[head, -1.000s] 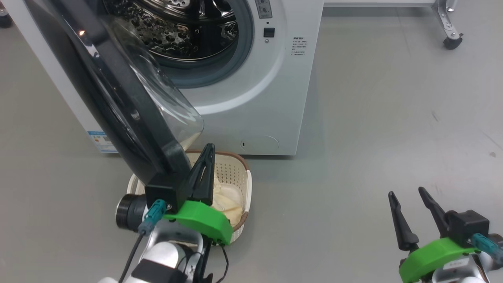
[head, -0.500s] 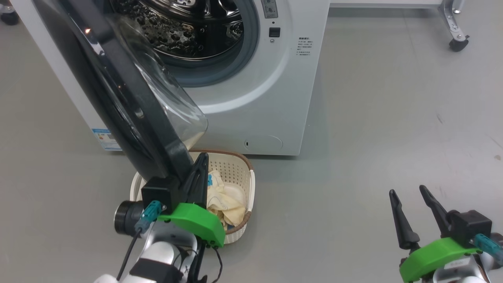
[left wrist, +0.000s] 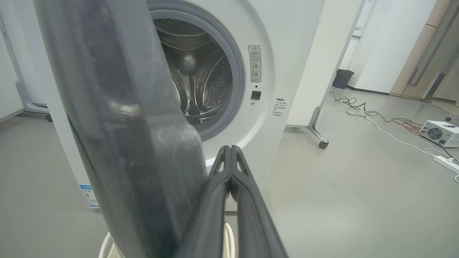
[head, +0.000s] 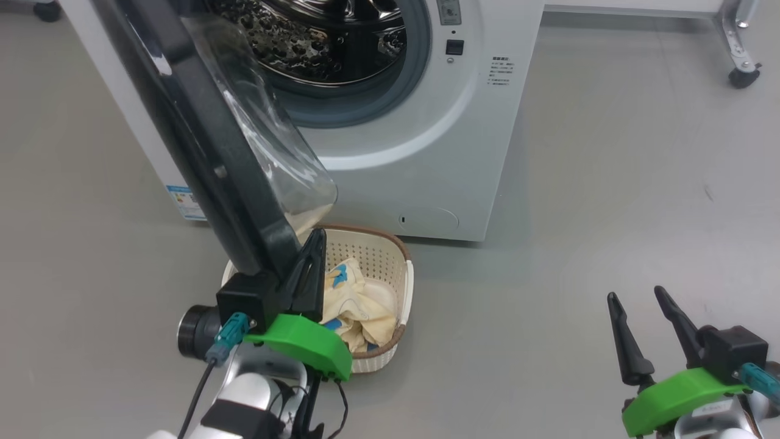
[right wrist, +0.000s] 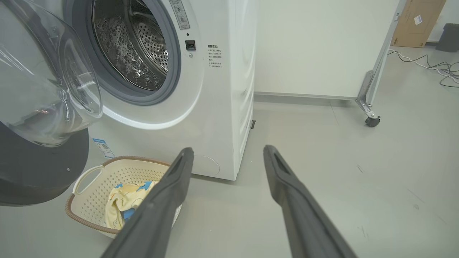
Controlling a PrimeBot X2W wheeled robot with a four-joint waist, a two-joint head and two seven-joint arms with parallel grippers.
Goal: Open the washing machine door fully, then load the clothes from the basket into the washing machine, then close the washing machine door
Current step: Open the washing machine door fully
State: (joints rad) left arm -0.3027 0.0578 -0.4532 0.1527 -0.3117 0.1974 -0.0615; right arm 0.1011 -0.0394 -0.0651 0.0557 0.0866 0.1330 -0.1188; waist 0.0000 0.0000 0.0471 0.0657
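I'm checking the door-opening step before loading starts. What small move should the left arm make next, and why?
Probably push the shut left gripper leftward against the washing machine door to swing it wider. The door stands only partly open, hanging over the basket and its clothes, and the gripper's fingers lie right beside the door's lower rim. The right gripper is open, well apart.

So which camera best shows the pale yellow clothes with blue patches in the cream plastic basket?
The head view: it looks down into the basket, showing the clothes crumpled inside. The right wrist view shows them side-on, partly behind its finger. The left wrist view catches a sliver of basket rim.
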